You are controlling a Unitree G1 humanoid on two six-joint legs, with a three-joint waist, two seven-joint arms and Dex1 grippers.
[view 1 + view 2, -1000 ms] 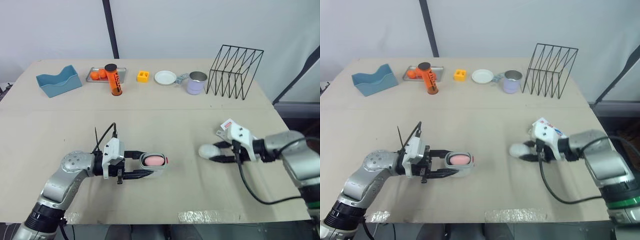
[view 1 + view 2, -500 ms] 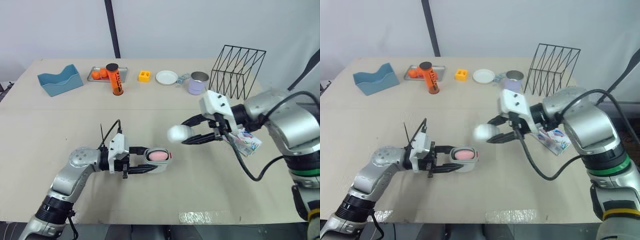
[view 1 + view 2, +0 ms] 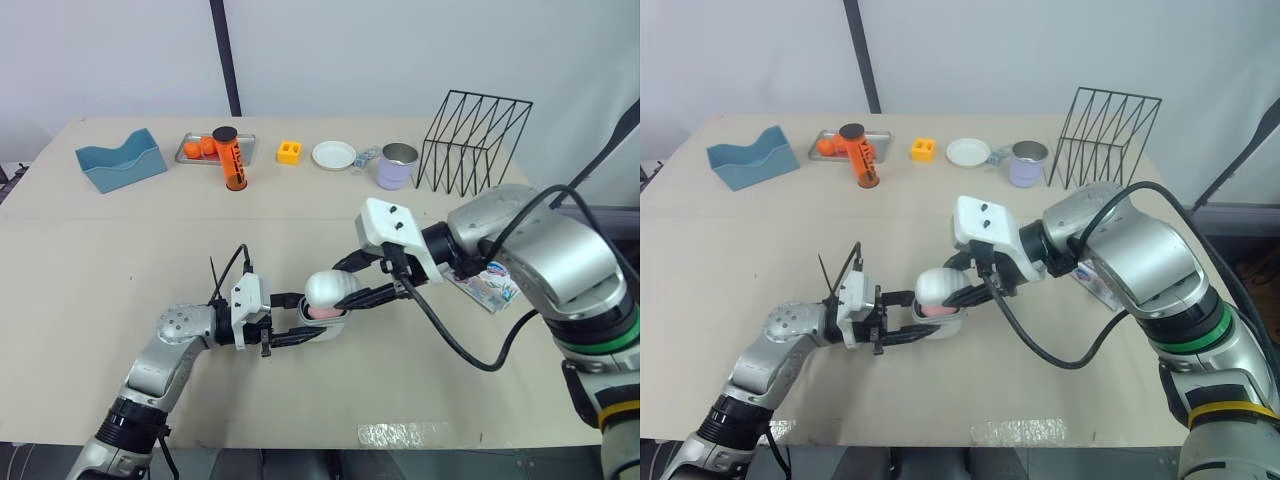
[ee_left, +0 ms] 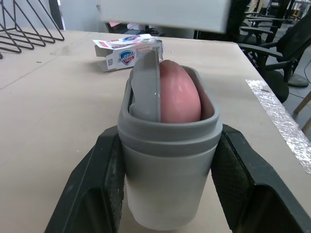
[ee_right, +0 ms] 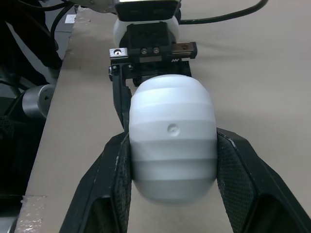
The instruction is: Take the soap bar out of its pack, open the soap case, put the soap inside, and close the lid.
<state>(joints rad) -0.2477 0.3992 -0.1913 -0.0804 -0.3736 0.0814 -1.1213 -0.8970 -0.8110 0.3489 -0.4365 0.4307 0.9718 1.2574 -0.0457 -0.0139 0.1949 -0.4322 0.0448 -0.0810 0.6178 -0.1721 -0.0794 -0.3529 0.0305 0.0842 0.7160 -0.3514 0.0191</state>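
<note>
The grey soap case [image 4: 167, 160] is held above the table, and my left gripper [image 3: 300, 320] is shut on its sides. The pink soap bar [image 4: 179, 94] lies inside it. My right gripper [image 3: 355, 283] is shut on the white lid [image 5: 171, 141], which it holds tilted over the case's far end [image 3: 330, 290], its edge clear of the case rim. The empty soap pack [image 3: 487, 283] lies flat on the table to the right, partly behind my right arm.
Along the table's far edge stand a blue holder [image 3: 120, 160], a metal tray [image 3: 196, 150] with an orange bottle [image 3: 231, 158], a yellow block [image 3: 289, 152], a white dish [image 3: 332, 154], a lilac cup [image 3: 396, 166] and a black wire rack [image 3: 472, 140].
My right gripper has carried the lid left and up, from mid-air over the table to above the case. The left gripper and case shifted slightly right.
</note>
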